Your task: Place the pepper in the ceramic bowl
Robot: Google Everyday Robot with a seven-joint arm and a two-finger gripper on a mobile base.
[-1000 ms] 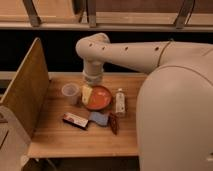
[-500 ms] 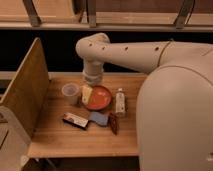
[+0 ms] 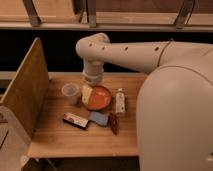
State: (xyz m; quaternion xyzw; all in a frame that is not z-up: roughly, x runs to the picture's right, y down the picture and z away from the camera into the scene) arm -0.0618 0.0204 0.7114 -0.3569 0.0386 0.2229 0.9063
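The small dark red pepper (image 3: 113,123) lies on the wooden table (image 3: 75,140), in front of and to the right of the orange-red ceramic bowl (image 3: 101,98). The bowl sits at the table's middle. My arm reaches in from the right, bends at the elbow and points down. My gripper (image 3: 87,93) hangs at the bowl's left rim, between the bowl and the plastic cup (image 3: 70,92). It is well away from the pepper.
A red-and-white flat box (image 3: 75,120) and a blue flat item (image 3: 99,118) lie in front of the bowl. A small white bottle (image 3: 120,102) stands right of the bowl. A tall wooden panel (image 3: 24,92) borders the table's left side.
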